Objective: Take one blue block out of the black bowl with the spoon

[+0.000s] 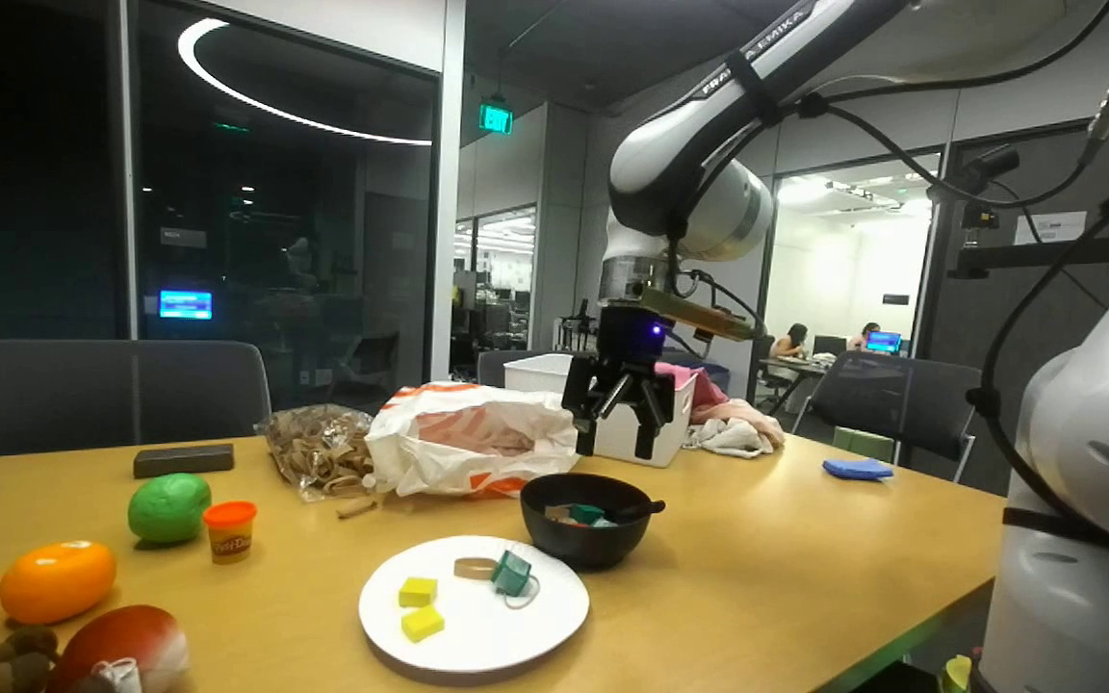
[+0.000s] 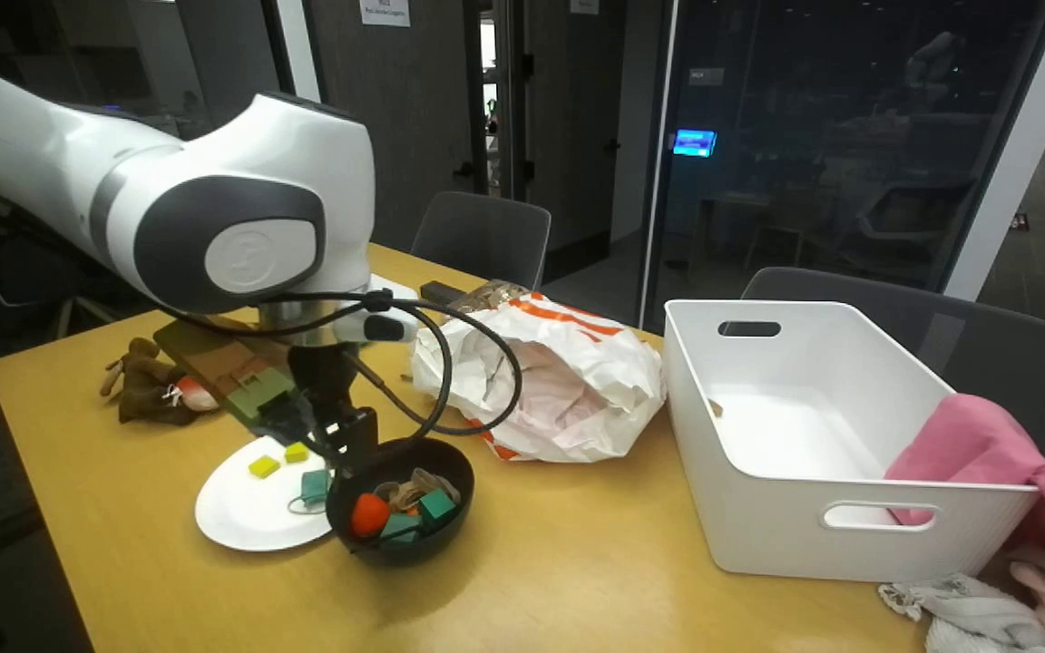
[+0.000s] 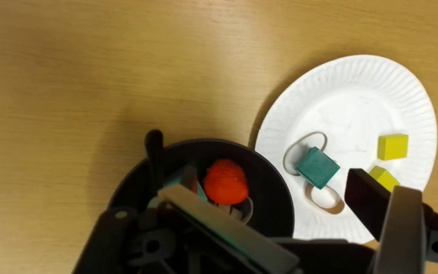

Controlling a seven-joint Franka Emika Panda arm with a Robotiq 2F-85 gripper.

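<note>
The black bowl [image 1: 581, 547] stands beside the white plate and also shows in an exterior view [image 2: 415, 553] and the wrist view [image 3: 278, 205]. It holds teal-blue blocks [image 2: 437, 508], a red ball [image 2: 370, 515] and tan pieces. A dark handle [image 1: 646, 509], apparently the spoon's, leans over its rim and shows in the wrist view [image 3: 154, 144]; no light tan handle shows. Another teal-blue block [image 3: 318, 167] lies on the plate. My gripper [image 1: 617, 441] is open and empty above the bowl, fingers apart in the wrist view [image 3: 261, 184]. One finger hides part of the bowl's contents.
The white plate [image 1: 487, 630] also bears two yellow blocks [image 3: 393, 146] and tan rings. A white plastic bag [image 1: 473, 438] and a white bin [image 2: 786, 526] stand behind the bowl. Toy fruit [image 1: 59, 580] and a small orange-lidded tub [image 1: 230, 532] stand beyond the plate.
</note>
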